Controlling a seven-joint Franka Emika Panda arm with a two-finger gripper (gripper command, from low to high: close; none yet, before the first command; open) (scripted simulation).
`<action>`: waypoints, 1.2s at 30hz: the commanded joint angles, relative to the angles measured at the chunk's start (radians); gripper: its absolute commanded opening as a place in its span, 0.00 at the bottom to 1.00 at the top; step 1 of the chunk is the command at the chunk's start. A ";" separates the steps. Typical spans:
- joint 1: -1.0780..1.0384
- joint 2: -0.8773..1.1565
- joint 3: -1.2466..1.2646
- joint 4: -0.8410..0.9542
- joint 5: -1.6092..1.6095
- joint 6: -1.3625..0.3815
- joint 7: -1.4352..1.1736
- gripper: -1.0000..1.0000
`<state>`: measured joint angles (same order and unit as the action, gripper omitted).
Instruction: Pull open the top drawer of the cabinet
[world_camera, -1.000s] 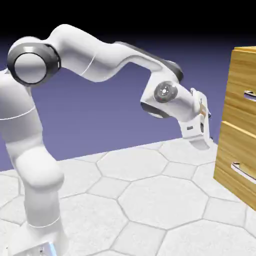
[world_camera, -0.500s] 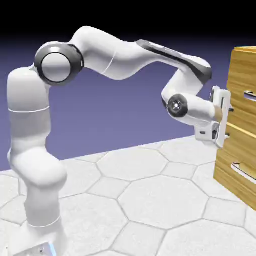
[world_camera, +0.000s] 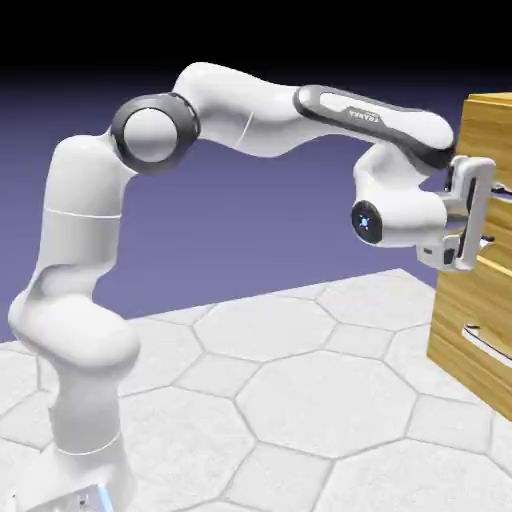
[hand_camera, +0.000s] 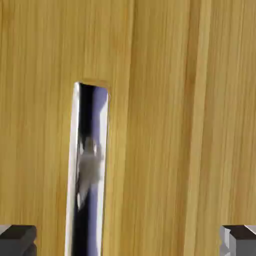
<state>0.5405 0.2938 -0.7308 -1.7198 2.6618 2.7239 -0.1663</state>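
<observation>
Top drawer's silver bar handle lay straight ahead of the gripper, nearer its left fingertip than centred, running crosswise to the widely spread, empty jaws at the cabinet's upper front.

Fingertips stand wide apart — the handle lies between them; the top drawer front blocks beyond.

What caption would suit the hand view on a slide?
Open gripper faces the top drawer front, its silver handle nearer one fingertip than the other, not yet grasped.
</observation>
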 joint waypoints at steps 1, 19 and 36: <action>0.009 0.014 -0.012 0.018 0.044 -0.005 -0.015 0.50; 0.015 -0.006 -0.014 0.000 0.071 -0.010 -0.047 0.00; 0.011 -0.620 0.047 -0.524 0.216 0.010 -0.580 0.00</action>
<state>0.5477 -0.3256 -0.6834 -2.2439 2.8794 2.7325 -0.7466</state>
